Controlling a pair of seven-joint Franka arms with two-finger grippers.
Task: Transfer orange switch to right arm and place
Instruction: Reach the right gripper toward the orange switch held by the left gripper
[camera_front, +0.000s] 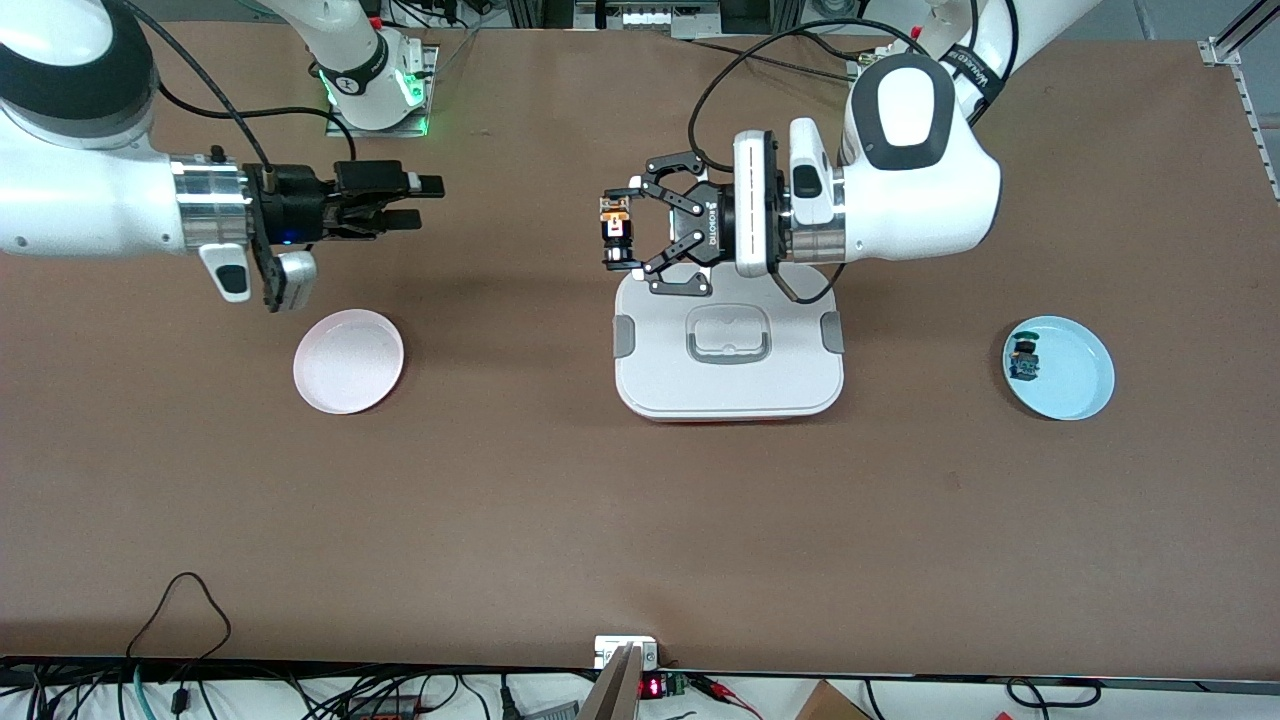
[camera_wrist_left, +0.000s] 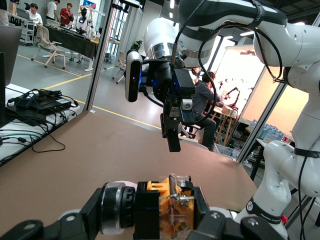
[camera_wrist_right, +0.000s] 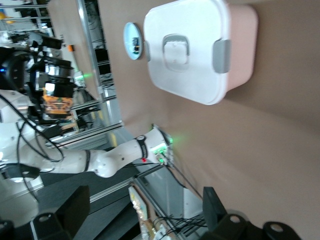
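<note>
The left end effector (camera_front: 622, 234) is clamped hard on the orange switch (camera_front: 615, 232), holding it up in the air over the edge of the white lidded container (camera_front: 728, 385) that lies toward the robots' bases. In the left wrist view the switch (camera_wrist_left: 172, 207) sits right between the dark fingers (camera_wrist_left: 112, 207), amber body and orange cap plain to see.

Now the receiver: the right end effector (camera_front: 425, 201) hovers over bare tabletop (camera_front: 640, 520), up at about twelve o'clock from the pink plate (camera_front: 349, 361), its slim jaws spread wide with nothing in them. The two tools face each other nose to nose, well apart, with open air between.

Here is what the handover turns on. From the right end effector the switch lies out at three o'clock on the front view, nearly level with it, a shade lower. The switch's long axis looks to run twelve to six, crossways to the line of approach, and the left fingers pinch it top and bottom. My read is that a straight run-in along that line would bring the right jaws onto the exposed middle.

The blue plate (camera_front: 1059, 367) at the left arm's end carries the other small switch (camera_front: 1024, 359). The pink plate looks the likely drop spot.
</note>
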